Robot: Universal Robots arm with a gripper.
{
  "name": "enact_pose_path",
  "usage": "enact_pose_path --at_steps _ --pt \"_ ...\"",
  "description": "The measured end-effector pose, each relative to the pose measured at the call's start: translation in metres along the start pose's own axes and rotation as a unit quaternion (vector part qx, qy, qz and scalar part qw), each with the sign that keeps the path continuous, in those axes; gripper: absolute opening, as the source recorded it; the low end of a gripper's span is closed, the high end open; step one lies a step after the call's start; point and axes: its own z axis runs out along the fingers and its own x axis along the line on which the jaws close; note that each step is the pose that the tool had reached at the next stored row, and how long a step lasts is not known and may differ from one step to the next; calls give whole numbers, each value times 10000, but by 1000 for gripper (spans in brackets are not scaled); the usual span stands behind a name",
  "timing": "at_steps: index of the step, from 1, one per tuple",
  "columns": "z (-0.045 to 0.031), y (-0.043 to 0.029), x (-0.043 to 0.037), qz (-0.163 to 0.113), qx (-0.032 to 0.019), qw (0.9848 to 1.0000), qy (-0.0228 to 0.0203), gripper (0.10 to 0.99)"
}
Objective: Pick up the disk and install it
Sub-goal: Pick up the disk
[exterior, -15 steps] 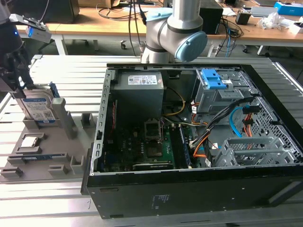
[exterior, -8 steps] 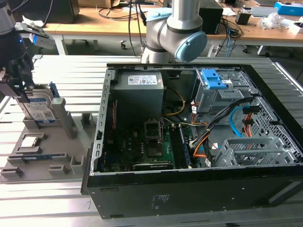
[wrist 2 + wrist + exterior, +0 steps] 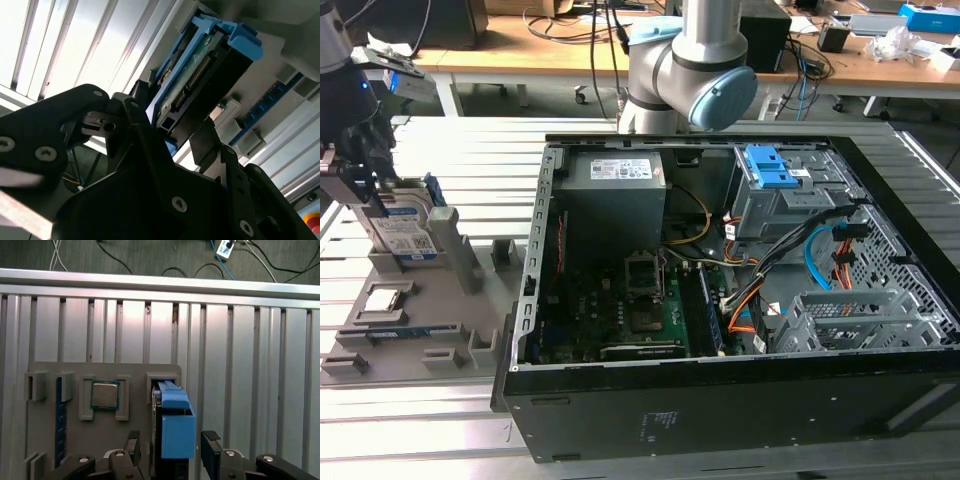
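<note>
The disk (image 3: pixel 408 238) stands on edge in a slot of the grey holder (image 3: pixel 430 330) at the exterior view's left, its white-and-blue label facing out. My gripper (image 3: pixel 365 190) is down over its top. In the first wrist view the blue-framed disk (image 3: pixel 175 425) sits between my two black fingers (image 3: pixel 210 442), with a narrow gap on each side. My gripper (image 3: pixel 171 445) is open around it. In the second wrist view the disk (image 3: pixel 200 75) shows its connector edge beyond my gripper (image 3: pixel 172 135).
The open computer case (image 3: pixel 740 400) lies to the exterior view's right of the holder, with a grey drive cage with a blue latch (image 3: pixel 775 180) and a wire cage (image 3: pixel 850 320) inside. A square chip (image 3: pixel 104 395) and a blue memory stick (image 3: pixel 61 415) rest in the holder. The robot arm's base (image 3: pixel 690 70) stands behind the case.
</note>
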Motion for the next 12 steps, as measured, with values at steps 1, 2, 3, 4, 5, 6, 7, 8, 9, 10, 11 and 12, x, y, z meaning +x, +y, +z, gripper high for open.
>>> enact_pose_path --at_steps 1,2,3,4,5,6,7,8,9,10,11,12 --pt "0 0 0 0 2 10000 0 600" --pt "0 10 -1 1 2 10000 1 600" --pt "3 29 -4 1 3 10000 0 600" --pt "21 39 -4 0 3 10000 0 600" --pt "131 36 -4 -6 2 10000 3 588" --pt "189 35 -4 -16 1 10000 8 365" --pt "198 34 -4 -17 1 10000 8 365" --pt "203 34 -5 -18 1 10000 8 365" --pt "208 34 -5 -18 2 10000 9 365" --pt "213 34 -5 -19 2 10000 9 365" --pt "218 33 -5 -20 3 10000 8 365" --pt "222 33 -5 -21 2 10000 10 365"
